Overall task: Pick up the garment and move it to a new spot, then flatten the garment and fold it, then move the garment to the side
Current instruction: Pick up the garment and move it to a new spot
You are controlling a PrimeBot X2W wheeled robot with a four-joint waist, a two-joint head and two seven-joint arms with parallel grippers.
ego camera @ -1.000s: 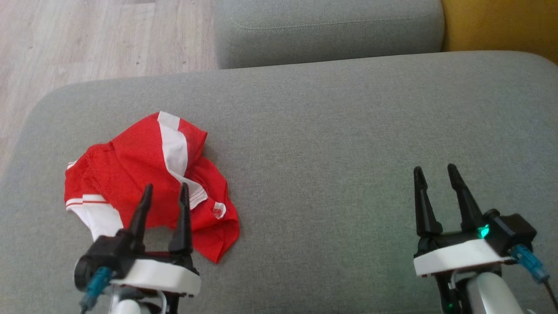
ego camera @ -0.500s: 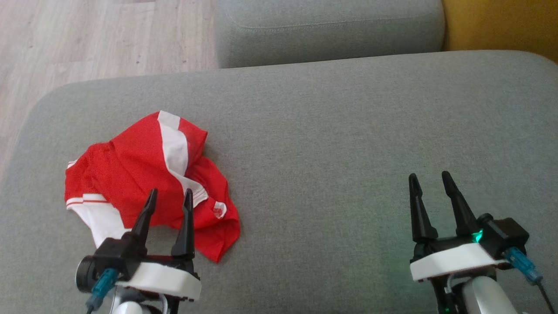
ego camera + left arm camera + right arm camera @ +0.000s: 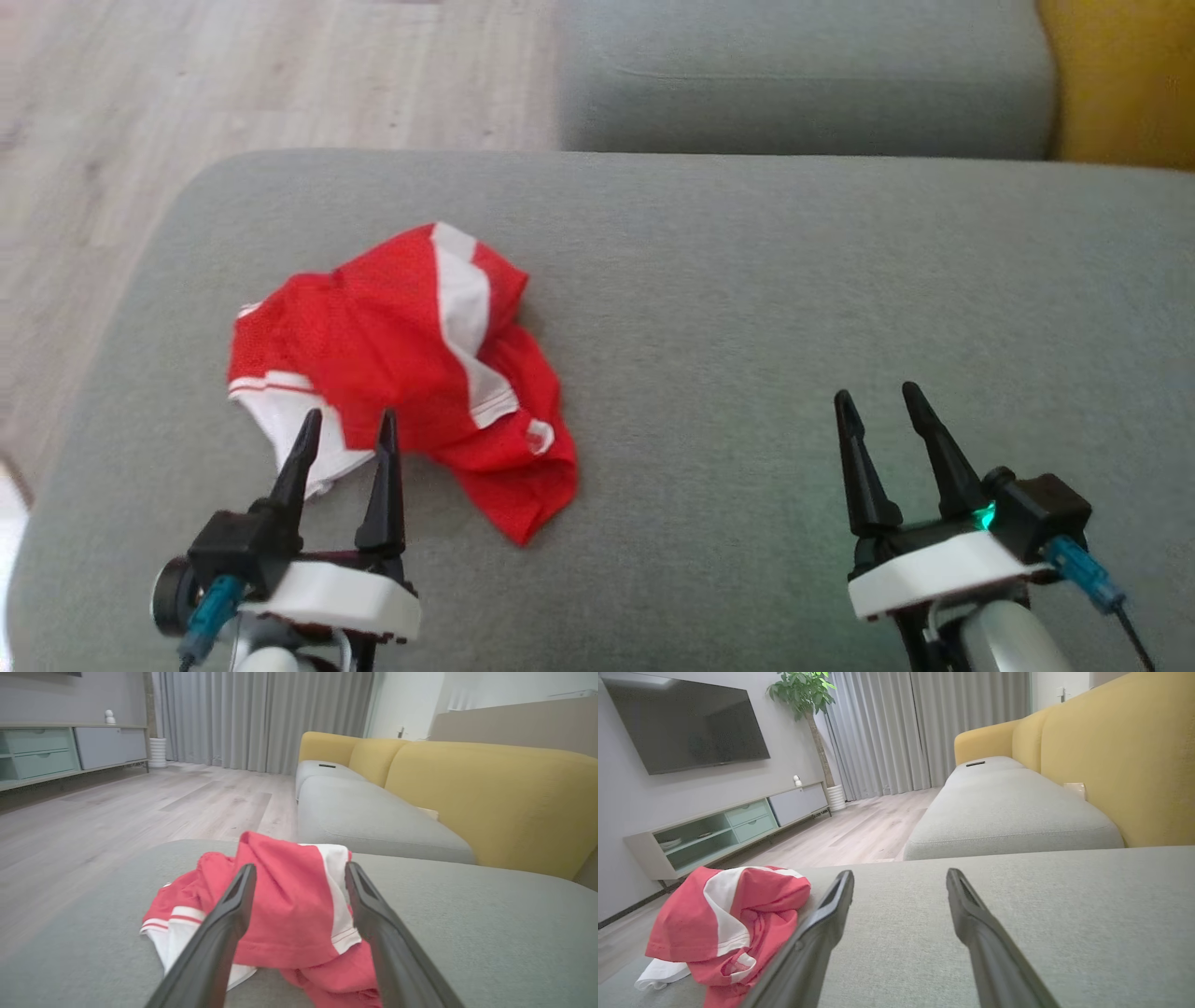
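A crumpled red garment [image 3: 401, 364] with white stripes and a white hem lies in a heap on the left part of the grey cushion [image 3: 747, 308]. In the left wrist view the garment [image 3: 285, 905] shows between and beyond the two fingers. My left gripper [image 3: 346, 427] hovers open at the garment's near edge, its tips over the white hem, holding nothing. Far to the right my right gripper [image 3: 876, 403] stands open over bare cushion. The right wrist view has the garment [image 3: 733, 919] off to its left.
The cushion's left edge drops to a wooden floor [image 3: 112, 140]. A second grey seat cushion [image 3: 803, 84] lies behind, with a yellow sofa back [image 3: 1130, 84] at the far right. A TV cabinet [image 3: 719, 830] stands across the room.
The head camera has turned, so the whole picture has shifted to the right. Both grippers sit a little lower in the picture and stay open. The garment lies as before.
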